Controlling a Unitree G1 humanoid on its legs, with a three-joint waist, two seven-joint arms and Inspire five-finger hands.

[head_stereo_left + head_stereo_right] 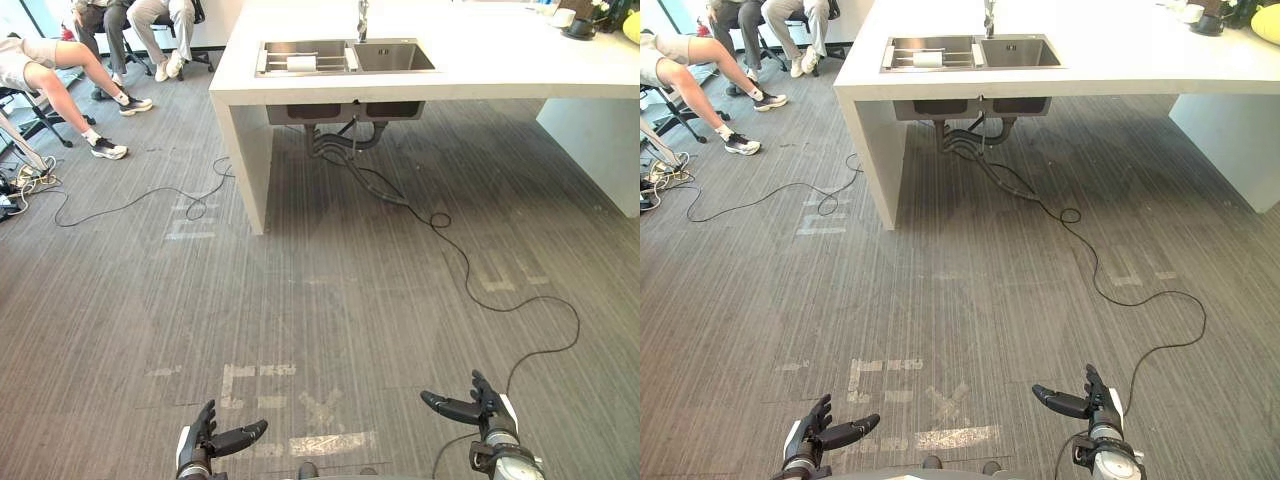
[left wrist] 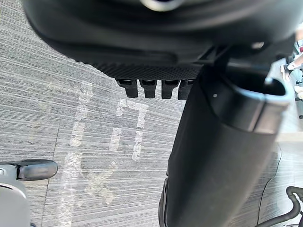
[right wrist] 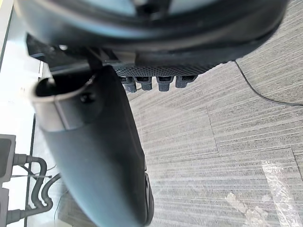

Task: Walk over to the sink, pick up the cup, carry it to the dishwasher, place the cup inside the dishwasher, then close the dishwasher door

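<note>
Left eye view takes in a grey striped floor (image 1: 350, 300) with a white counter (image 1: 480, 70) standing at its far side, well apart from the robot. A steel sink (image 1: 395, 55) is set into the counter close to its near edge, toward the near left corner, and has two basins with a faucet (image 1: 362, 20) rising behind them. The cup (image 1: 301, 63), white, lies on its side on a wire rack (image 1: 275, 60) in the left basin. Low at the near edge of the view, the left hand (image 1: 215, 440) and the right hand (image 1: 470, 405) hang over the floor with fingers straight and relaxed, thumbs standing out, nothing in either. The left wrist view shows that hand's fingers (image 2: 151, 87) in a row beside the thumb, empty, and the right wrist view shows the same of its own fingers (image 3: 161, 82). A black cable (image 1: 470, 270) runs from under the sink across the floor toward the right. Pale tape marks (image 1: 330, 443) lie on the floor between the two hands. At the far left three people (image 1: 70, 70) sit on chairs, one with legs stretched out over the floor.
</note>
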